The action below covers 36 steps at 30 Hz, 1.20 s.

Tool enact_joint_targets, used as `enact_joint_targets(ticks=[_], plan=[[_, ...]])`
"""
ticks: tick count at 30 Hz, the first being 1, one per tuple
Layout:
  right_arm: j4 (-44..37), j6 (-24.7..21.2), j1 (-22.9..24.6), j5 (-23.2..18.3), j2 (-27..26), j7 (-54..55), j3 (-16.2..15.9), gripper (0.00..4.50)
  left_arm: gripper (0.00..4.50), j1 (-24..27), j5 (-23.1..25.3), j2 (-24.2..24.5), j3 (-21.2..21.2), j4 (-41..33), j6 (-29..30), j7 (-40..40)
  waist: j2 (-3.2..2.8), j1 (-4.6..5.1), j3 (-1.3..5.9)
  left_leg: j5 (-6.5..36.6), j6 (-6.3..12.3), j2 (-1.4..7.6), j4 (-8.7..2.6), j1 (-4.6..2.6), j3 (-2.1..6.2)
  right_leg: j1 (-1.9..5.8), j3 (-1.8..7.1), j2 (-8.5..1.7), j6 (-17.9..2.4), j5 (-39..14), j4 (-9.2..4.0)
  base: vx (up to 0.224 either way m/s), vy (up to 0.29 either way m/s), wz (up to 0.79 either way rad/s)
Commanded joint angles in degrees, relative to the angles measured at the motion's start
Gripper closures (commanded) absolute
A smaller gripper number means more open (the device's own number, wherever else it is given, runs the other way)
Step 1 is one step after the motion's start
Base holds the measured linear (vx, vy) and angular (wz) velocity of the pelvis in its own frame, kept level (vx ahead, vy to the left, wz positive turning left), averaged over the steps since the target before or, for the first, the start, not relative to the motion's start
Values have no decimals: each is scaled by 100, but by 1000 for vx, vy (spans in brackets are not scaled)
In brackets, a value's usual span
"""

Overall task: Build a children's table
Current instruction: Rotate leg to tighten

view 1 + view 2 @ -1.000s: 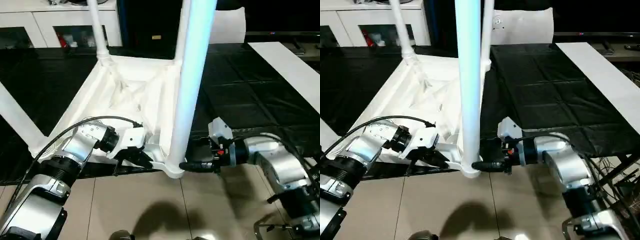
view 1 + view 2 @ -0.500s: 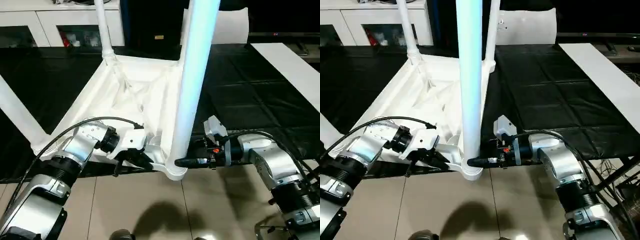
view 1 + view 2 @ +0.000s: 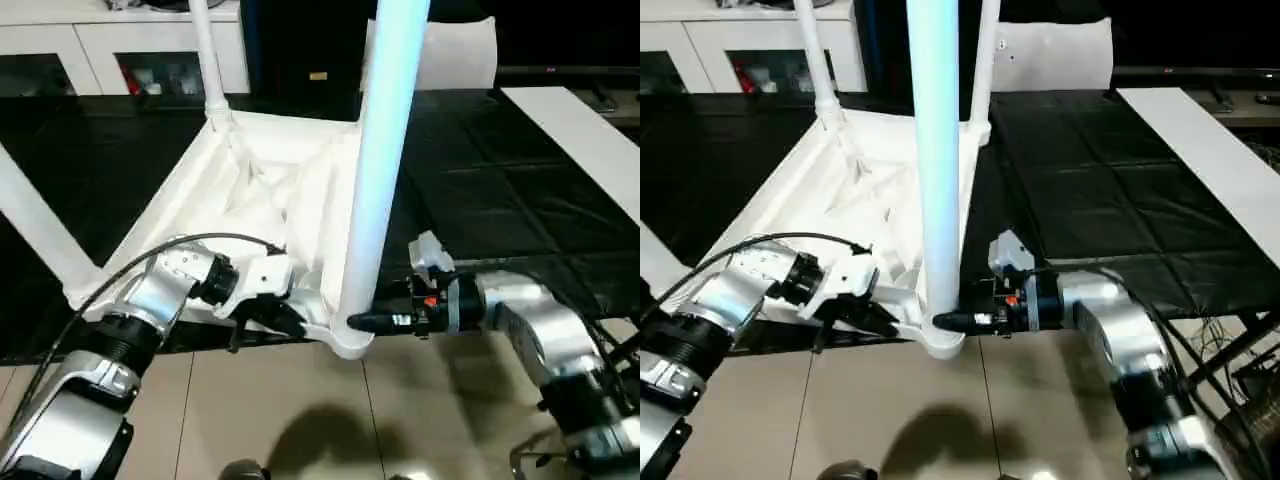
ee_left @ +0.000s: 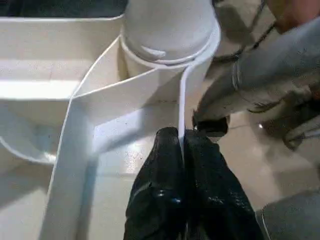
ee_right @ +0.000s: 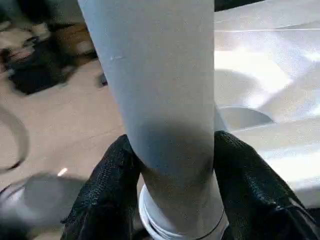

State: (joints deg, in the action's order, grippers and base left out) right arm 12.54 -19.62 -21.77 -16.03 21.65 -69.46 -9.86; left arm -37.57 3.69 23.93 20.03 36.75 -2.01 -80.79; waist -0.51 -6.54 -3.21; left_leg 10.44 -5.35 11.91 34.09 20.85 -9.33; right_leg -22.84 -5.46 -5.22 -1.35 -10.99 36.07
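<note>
My right gripper (image 5: 170,165) clasped the near leg (image 3: 385,160) just above its corner socket on the upturned tabletop (image 3: 260,190), at the bench's (image 3: 480,180) front edge. My left gripper (image 4: 181,150) pinched a rib (image 4: 181,107) beside it. A skewed push risked jamming the leg or sliding the tabletop off.

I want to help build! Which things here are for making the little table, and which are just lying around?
For the table:
- white tabletop, lying upside down
- near leg standing in a corner socket, right tool closed around it
- far legs
- left tool pinching the tabletop's rim

Just lying around:
- flat white sheet
- black cover
- white cabinet
</note>
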Motion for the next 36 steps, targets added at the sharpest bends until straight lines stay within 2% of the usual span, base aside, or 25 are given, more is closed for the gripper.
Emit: enact_joint_targets(ticks=[1,2,3,4,5,7,9,11,12,13,14,15,16,17,18,19,20,21,23,26,27,30,32,33,36], plan=[[-291,-150,98,58,-340,607,-150,260,450,-89,-99,-429,-189,-158,461,837,56,35,376,1125,151,110,-392,-47,-28,307,297,-341,-914,-1838,-543,0,0,0],[-312,-184,142,139,-452,889,-115,260,450,-104,-112,-524,-236,-164,612,998,59,55,361,1128,98,103,-414,-14,-15,319,285,-338,-760,-2127,-571,0,0,0],[-324,-286,198,219,-650,1310,-52,261,450,-124,-70,-656,-267,-159,762,1263,48,72,359,1220,48,106,-419,-50,-18,277,290,-337,-688,-2305,-602,0,0,0],[-329,-323,217,243,-726,1457,-31,261,450,-134,-51,-706,-278,-151,815,1367,63,99,354,1264,26,98,-424,-47,-13,282,288,-335,-663,-2361,-609,0,0,0],[-334,-352,230,258,-781,1557,-17,261,450,-140,-36,-741,-285,-146,853,1443,81,155,336,1342,-9,67,-444,-3,3,313,262,-316,-546,-2581,-626,0,0,0],[-308,-469,218,398,-1115,2141,30,261,450,-250,-38,-981,-398,-46,1134,1913,66,202,345,1371,4,52,-423,-22,-1,295,263,-325,-431,-2768,-672,0,0,0],[-287,-552,187,457,-1290,2462,52,261,450,-313,-29,-1100,-471,0,1276,2151,39,235,364,1332,68,50,-419,-36,3,280,271,-315,-445,-2649,-680,0,0,0],[-19,-658,-9,581,-1719,3211,176,261,450,-493,-75,-1330,-671,176,1456,2658,32,304,361,1333,23,40,-415,-47,-14,237,275,-281,-565,-2451,-664,0,0,0],[390,-680,-294,722,-2169,4051,359,261,450,-666,-83,-1517,-843,330,1549,3104,38,319,372,1330,-3,41,-421,-43,4,263,265,-292,-582,-2425,-649,0,0,0],[589,-666,-432,774,-2336,4370,435,261,450,-728,-83,-1574,-890,389,1554,3241,20,388,380,1248,-75,26,-428,10,14,283,262,-276,-614,-2293,-609,0,0,0],[670,-667,-494,810,-2419,4531,475,261,450,-751,-78,-1603,-912,402,1576,3310,14,396,394,1230,-92,26,-429,8,30,294,249,-288,-622,-2268,-609,0,0,0],[874,-635,-643,871,-2575,4856,558,261,450,-802,-55,-1647,-940,458,1554,3456,21,453,392,1207,-33,28,-415,3,12,275,272,-283,-698,-2033,-618,0,0,0],[1129,-571,-821,932,-2732,5235,661,261,450,-840,10,-1657,-906,503,1483,3518,18,456,404,1152,-9,25,-408,7,9,292,277,-281,-733,-1896,-610,0,0,0],[1283,-529,-924,963,-2816,5438,718,261,450,-857,43,-1665,-887,521,1454,3538,1,485,421,1008,5,31,-409,40,16,308,290,-282,-843,-1532,-553,0,0,0],[1283,-529,-924,963,-2816,5438,718,261,450,-857,43,-1665,-887,521,1454,3538,0,489,430,933,19,28,-405,40,16,321,286,-268,-874,-1355,-538,0,0,0],[1625,-358,-1137,997,-2990,5830,852,261,450,-883,105,-1682,-837,542,1352,3555,-4,465,463,739,123,38,-371,-6,-11,313,305,-263,-1008,-822,-500,73,-5,-1],[1725,-293,-1190,988,-3041,5918,898,261,450,-881,144,-1673,-788,541,1307,3515,-9,472,467,634,169,46,-366,1,-18,305,317,-279,-1096,-577,-471,53,-6,2],[1784,-197,-1216,1020,-3066,6002,920,226,450,-873,194,-1650,-733,545,1233,3476,-16,476,495,239,299,35,-347,39,-12,359,302,-261,-1254,40,-398,0,0,0],[1827,1,-1246,1151,-3112,6043,936,191,450,-888,300,-1596,-662,649,1066,3479,-32,466,492,111,455,44,-342,22,-20,362,301,-262,-1378,401,-375,0,0,0],[1766,170,-1213,1109,-3142,6022,1037,169,450,-909,344,-1531,-632,774,905,3491,-30,464,473,320,512,60,-355,-3,-35,362,306,-271,-1444,307,-395,0,0,0],[1514,336,-1031,1065,-3039,5835,1017,169,450,-903,380,-1422,-572,847,725,3375,-23,453,453,528,465,63,-370,-19,-41,359,308,-273,-1418,49,-428,0,0,0],[1175,464,-794,1051,-2880,5544,887,140,450,-900,430,-1324,-509,912,538,3246,-26,417,440,717,420,77,-382,-43,-51,348,323,-276,-1331,-160,-455,0,0,0],[529,543,-273,1054,-2543,5121,637,132,450,-912,576,-1168,-384,1069,34,3017,-42,403,430,719,382,74,-395,-37,-34,356,311,-265,-1264,-259,-472,0,0,0],[186,537,-4,1014,-2370,4943,592,123,450,-937,664,-1074,-314,1153,-169,2937,-27,331,432,732,408,95,-389,-61,-44,354,337,-270,-1176,-169,-474,0,0,0],[-459,517,503,924,-1994,4566,585,101,450,-1061,939,-868,-117,1421,-679,2936,-23,285,433,813,374,98,-406,-34,-26,361,320,-278,-1119,-244,-474,0,0,0]])
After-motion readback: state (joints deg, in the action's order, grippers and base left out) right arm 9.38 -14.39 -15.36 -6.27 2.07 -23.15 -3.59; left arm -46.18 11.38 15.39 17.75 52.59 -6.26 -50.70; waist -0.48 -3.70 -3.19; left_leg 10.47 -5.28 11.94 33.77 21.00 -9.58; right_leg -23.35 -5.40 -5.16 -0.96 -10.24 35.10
